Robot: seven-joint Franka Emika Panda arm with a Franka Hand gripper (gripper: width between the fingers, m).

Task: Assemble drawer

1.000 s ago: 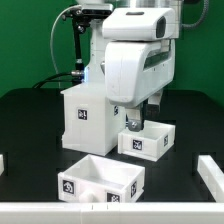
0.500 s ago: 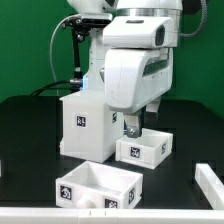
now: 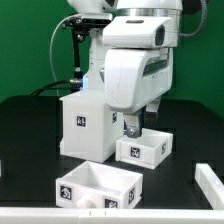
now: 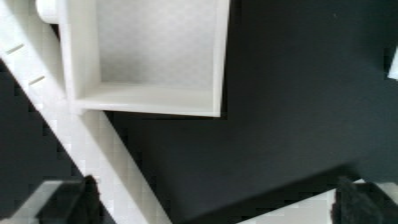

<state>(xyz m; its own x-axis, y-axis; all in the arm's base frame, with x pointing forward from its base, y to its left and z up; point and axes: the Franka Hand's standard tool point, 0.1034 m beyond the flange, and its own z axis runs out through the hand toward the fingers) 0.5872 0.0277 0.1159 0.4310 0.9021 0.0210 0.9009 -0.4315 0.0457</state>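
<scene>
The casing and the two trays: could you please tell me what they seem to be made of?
The casing, the near tray and the far tray look like matte white plastic: uniform colour, thin even walls, crisp edges. The tags may be printed stickers.

I found the casing [image 3: 82, 122] hemmed in. The right tray [image 3: 146, 151] sat just beside it under the arm [image 3: 128, 70], and the front tray [image 3: 97, 184] lay just before it. On the casing's other side, toward the exterior view's left, the table [image 3: 30, 130] lay open.
</scene>
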